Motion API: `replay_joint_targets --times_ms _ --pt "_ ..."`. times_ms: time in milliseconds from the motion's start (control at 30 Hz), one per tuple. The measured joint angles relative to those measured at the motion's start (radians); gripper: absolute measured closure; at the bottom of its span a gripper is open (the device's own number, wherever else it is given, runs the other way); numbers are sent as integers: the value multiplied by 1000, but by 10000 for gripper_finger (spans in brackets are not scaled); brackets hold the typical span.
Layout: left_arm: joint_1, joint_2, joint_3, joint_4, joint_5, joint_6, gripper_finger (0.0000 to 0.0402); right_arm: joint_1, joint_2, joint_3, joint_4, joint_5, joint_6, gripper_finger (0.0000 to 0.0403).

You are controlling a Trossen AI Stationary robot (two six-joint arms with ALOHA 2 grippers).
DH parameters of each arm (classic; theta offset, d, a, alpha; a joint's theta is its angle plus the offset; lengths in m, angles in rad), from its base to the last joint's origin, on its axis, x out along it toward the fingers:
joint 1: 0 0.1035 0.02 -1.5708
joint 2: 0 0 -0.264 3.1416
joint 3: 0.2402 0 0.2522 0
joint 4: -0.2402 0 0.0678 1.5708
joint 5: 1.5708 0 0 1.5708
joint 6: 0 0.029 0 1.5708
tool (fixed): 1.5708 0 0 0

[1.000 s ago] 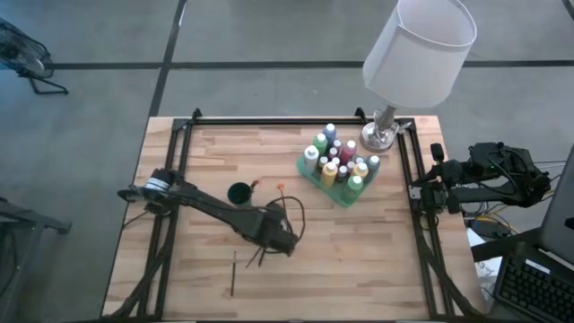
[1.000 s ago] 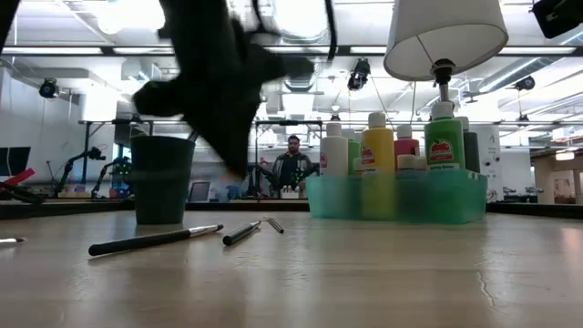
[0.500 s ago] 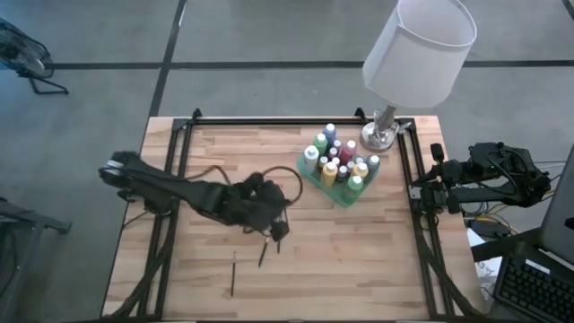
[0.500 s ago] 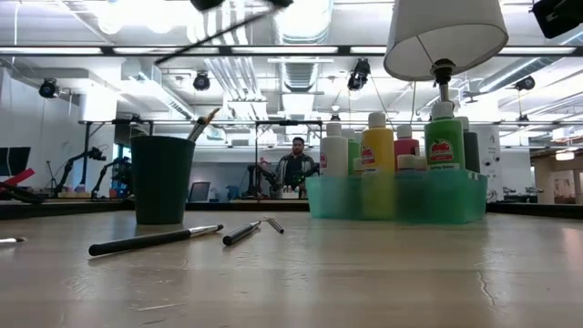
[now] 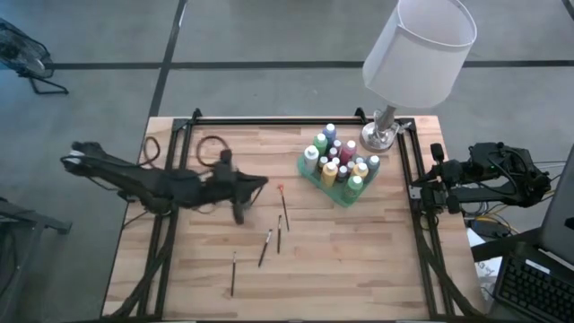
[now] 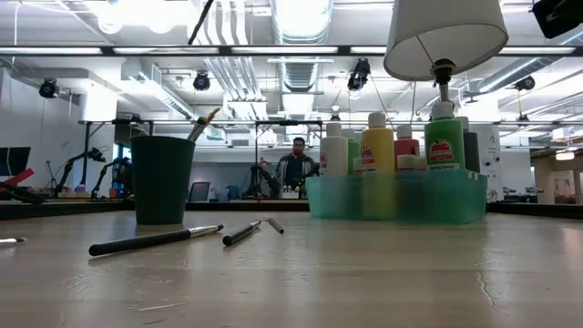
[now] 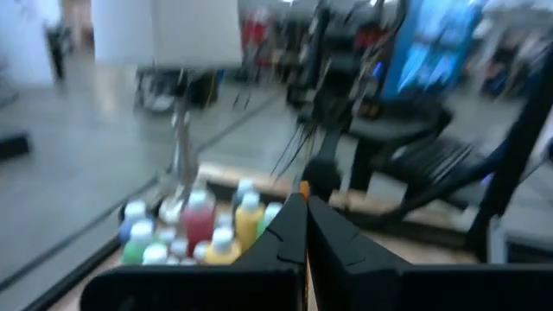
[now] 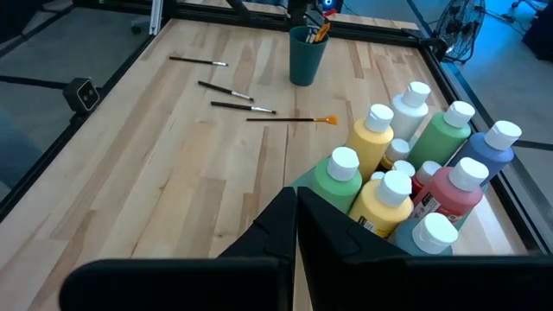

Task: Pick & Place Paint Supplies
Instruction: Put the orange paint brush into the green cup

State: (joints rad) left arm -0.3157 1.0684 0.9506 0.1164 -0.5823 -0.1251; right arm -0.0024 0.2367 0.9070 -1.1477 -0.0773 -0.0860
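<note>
On the wood, mid-table, four brushes lie loose; bottles sit trayed. Left gripper above the cup, pinched shut on a thin brush. Brushes: light, stiff, thin; we'd pinch mid-handle.

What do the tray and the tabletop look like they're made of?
Tray: likely plastic, translucent green; bottles show dimly through its wall. Tabletop: wood, pale matte planks with visible seams and grain, probably butcher-block style.
</note>
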Motion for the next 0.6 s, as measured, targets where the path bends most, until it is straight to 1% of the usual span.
replay_joint_targets --times_ms 133,233,333,433,600 --pt "2 -122 -199 249 38 98 401 0 0 0 0 0 0 394" --pt "2 -211 -322 363 44 180 401 0 0 0 0 0 0 394" --pt "2 -294 -427 424 65 252 401 0 0 0 0 0 0 394" --pt "2 -346 -515 461 76 309 401 0 0 0 0 0 0 394" --pt "2 -397 -625 521 72 319 401 0 0 0 0 0 0 394"
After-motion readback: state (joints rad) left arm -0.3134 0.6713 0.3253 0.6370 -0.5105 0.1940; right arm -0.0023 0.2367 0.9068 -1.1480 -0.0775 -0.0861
